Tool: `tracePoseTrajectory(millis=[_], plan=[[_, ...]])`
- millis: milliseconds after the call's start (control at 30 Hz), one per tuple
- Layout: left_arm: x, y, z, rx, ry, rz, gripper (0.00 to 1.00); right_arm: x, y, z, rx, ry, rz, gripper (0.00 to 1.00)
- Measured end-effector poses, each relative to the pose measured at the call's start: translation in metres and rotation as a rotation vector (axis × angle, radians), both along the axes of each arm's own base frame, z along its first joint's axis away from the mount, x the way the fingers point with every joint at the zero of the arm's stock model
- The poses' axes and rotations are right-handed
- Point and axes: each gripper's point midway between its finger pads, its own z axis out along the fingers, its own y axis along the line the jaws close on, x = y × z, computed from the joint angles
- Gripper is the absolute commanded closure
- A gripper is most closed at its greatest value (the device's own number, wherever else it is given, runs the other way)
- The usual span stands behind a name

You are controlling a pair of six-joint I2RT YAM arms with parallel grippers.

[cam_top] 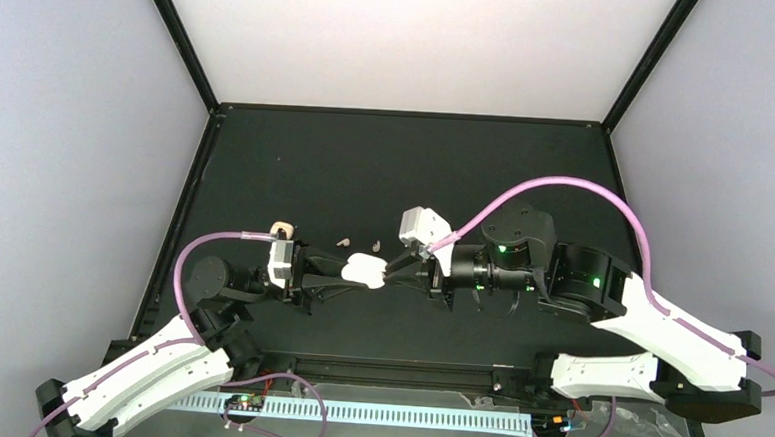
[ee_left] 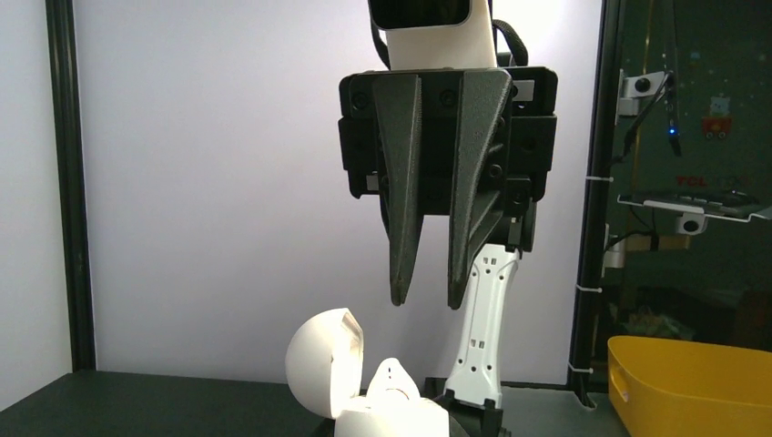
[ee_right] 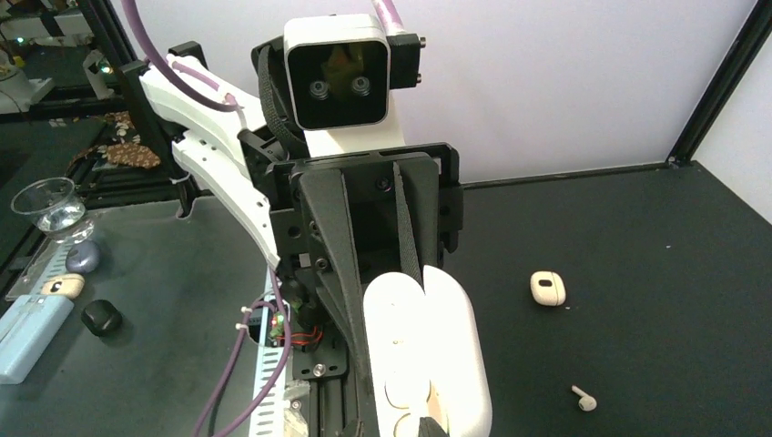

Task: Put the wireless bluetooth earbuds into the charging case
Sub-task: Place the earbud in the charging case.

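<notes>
My left gripper (cam_top: 359,271) is shut on the white charging case (cam_top: 366,269) and holds it above the table. In the left wrist view the case (ee_left: 387,421) has its lid (ee_left: 319,360) open, and one white earbud (ee_left: 393,375) stands up in it. My right gripper (ee_left: 426,299) hangs tips-down just above that earbud, its jaws a little apart with nothing between them. It also shows in the top view (cam_top: 398,269). In the right wrist view only its fingertips (ee_right: 428,426) show, at the case (ee_right: 428,350). Two earbuds, a beige one (cam_top: 343,243) and a white one (cam_top: 375,245), lie on the table beyond the case.
A small beige case (cam_top: 281,229) lies on the table at the left, also seen in the right wrist view (ee_right: 547,288), with a loose white earbud (ee_right: 584,398) near it. A yellow bin (ee_left: 692,378) and a glass cup (ee_right: 50,202) stand off the table.
</notes>
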Motion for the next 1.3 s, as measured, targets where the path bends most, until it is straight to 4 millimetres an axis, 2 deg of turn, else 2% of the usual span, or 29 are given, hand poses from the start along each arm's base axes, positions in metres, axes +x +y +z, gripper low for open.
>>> tracePoseTrajectory(millis=[500,1067,1300], plan=[[-0.003,0.004,0.004,-0.016,-0.013,0.003,0.98,0.006,0.015,-0.016,-0.046,0.021,-0.005,0.93],[-0.001,0.004,0.004,-0.014,-0.007,0.012,0.98,0.013,0.022,-0.024,-0.071,0.029,-0.032,0.94],[0.0,0.004,0.004,-0.016,-0.006,0.016,0.98,0.014,0.021,-0.024,-0.071,0.031,-0.038,0.99]])
